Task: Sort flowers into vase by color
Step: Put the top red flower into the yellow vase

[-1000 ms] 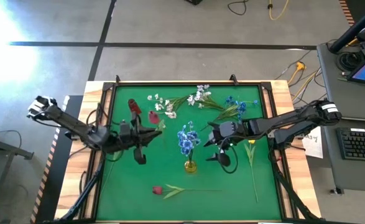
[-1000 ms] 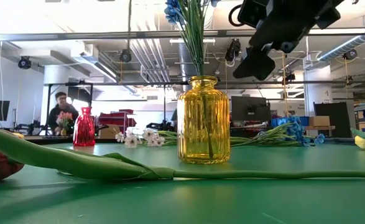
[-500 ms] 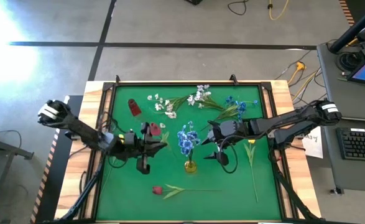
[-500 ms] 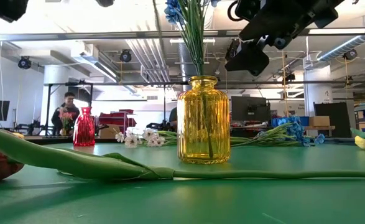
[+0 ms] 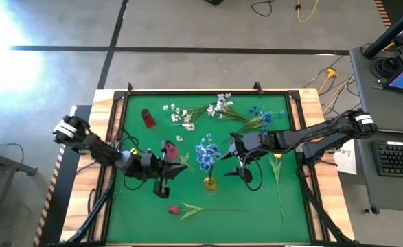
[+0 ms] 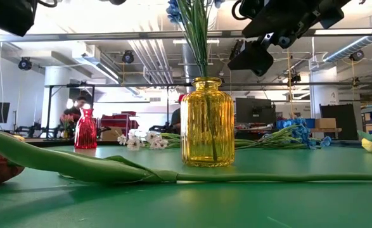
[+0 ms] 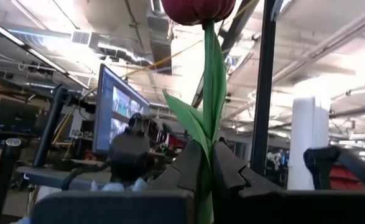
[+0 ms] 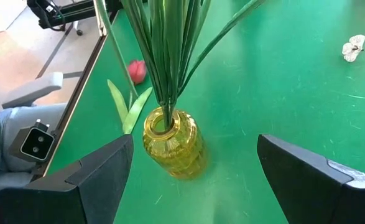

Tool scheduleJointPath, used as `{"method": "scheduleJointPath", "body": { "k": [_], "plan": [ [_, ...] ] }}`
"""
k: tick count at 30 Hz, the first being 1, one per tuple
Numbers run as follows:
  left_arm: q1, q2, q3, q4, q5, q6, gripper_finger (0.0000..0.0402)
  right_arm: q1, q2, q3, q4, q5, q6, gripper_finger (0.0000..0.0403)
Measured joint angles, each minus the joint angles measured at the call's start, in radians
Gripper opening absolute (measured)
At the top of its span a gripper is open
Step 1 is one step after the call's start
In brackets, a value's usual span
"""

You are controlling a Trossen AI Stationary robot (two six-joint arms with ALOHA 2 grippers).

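My left gripper is over the table's middle, left of the yellow glass vase, and is shut on a red-pink tulip. That vase holds blue flowers. My right gripper hovers open just right of the vase; in its wrist view the fingers stand wide on either side of the yellow vase. A small red vase stands at the far left. A second red tulip lies flat near the near edge. White sprays, blue flowers and a yellow tulip lie on the mat. My left gripper pinches the tulip's green stem between its two fingers, just below the leaves. It comes from the table's left. The tulip is lifted clear and stands upright, its bloom above the fingers.
The green mat has raised black edges. The lying tulip's long stem stretches across the near side in front of the yellow vase. A person stands in the room beyond the table. A keyboard and a laptop are off to the right.
My left gripper has carried the red-pink tulip from beside the red vase toward the table's near edge and right, closer to the yellow vase. The tulip stays in its hold. My right gripper has risen a little and stays open.
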Motion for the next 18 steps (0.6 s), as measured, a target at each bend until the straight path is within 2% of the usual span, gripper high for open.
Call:
{"method": "scheduleJointPath", "body": {
  "k": [7, 18],
  "plan": [
    [0.000, 0.037, 0.021, 0.003, 0.000, 0.087, 0.0000, 0.000, 0.000, 0.000, 0.012, 0.000, 0.002, 0.0336],
    [0.004, 0.095, 0.043, -0.008, -0.003, 0.095, 0.0000, 0.000, 0.000, 0.000, 0.017, 0.000, 0.003, 0.0336]
  ]
}}
